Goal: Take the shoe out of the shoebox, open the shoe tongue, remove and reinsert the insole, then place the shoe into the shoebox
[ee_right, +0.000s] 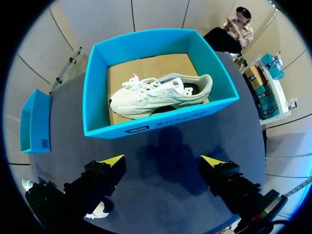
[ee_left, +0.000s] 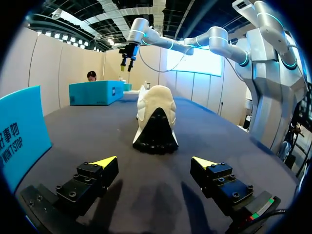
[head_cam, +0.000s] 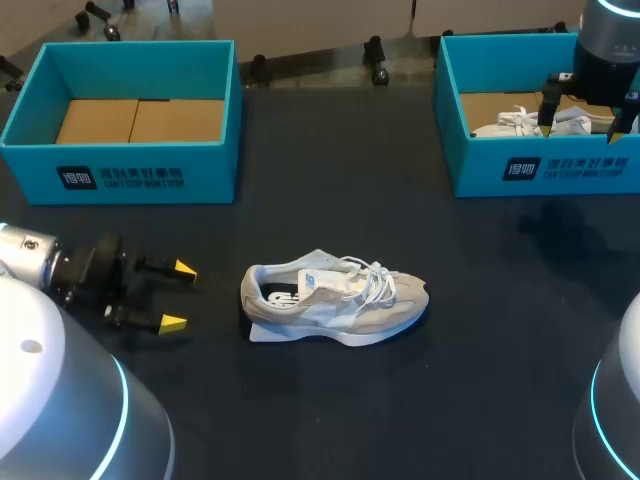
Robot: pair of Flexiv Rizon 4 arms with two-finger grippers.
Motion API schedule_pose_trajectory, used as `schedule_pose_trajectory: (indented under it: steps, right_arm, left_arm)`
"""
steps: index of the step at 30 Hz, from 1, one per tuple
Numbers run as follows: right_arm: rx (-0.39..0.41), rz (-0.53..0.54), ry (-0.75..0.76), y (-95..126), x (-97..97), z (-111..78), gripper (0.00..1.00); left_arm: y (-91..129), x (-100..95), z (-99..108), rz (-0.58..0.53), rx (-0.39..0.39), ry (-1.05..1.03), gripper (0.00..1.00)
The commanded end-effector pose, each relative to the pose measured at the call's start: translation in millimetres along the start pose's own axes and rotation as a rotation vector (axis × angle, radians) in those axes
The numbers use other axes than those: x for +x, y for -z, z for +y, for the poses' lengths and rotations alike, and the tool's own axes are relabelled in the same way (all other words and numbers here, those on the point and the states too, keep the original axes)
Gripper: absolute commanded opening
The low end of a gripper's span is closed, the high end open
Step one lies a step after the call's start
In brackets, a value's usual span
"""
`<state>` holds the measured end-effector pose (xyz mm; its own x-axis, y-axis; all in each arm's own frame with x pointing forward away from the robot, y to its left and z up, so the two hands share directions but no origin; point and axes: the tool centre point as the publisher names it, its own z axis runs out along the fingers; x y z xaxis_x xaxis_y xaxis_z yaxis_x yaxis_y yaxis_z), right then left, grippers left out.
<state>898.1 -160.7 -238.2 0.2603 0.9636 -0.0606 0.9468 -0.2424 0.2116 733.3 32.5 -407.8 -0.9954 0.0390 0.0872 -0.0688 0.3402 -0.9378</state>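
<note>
Dark bench is carrying two teal boxes. The left shoebox is showing only its cardboard floor. The right shoebox is holding a second shoe, lying flat inside.

The working shoe is sitting mid-bench, out of either box, with its heel end facing the left pincer. It's standing upright.

Left pincer is sitting low over the bench, spread wide, holding nothing, near the heel but apart from it. Right pincer is hovering above the right shoebox's near wall, also wide and empty.

My read: take-out looks done and we're heading into the tongue step. Next move calls for one pincer pinning the heel while the other is pulling the tongue forward, clear of the laces, so the insole is reachable.
</note>
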Motion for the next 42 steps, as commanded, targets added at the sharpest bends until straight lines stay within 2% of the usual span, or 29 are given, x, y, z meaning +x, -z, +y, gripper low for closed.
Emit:
schedule_pose_trajectory:
  steps: [1, 8, 13, 17, 34, 42]
  right_arm:
    - [-0.003, 0.001, -0.001, -0.1, -0.3, -1.3, 1.00]
    - [-0.003, 0.001, -0.001, -0.1, -0.3, -1.3, 1.00]
    - [-0.003, 0.001, -0.001, -0.1, -0.3, -1.3, 1.00]
    - [-0.003, 0.001, -0.001, -0.1, -0.3, -1.3, 1.00]
    - [-0.003, 0.001, -0.001, -0.1, -0.3, -1.3, 1.00]
    - [-0.003, 0.001, -0.001, -0.1, -0.3, -1.3, 1.00]
  left_arm:
    - [0.1, -0.5, 0.1, 0.001, -0.001, 0.000, 1.00]
    - [-0.7, 0.9, -1.5, 0.011, -0.002, 0.005, 1.00]
    - [-8.3, 4.4, -4.0, -0.040, -0.007, -0.016, 1.00]
    - [-19.0, 3.9, -6.9, -0.085, -0.006, -0.025, 1.00]
    - [-60.4, 15.7, -23.5, -0.101, 0.032, -0.019, 1.00]
    - [-76.7, 6.8, -27.5, -0.114, 0.035, -0.039, 1.00]
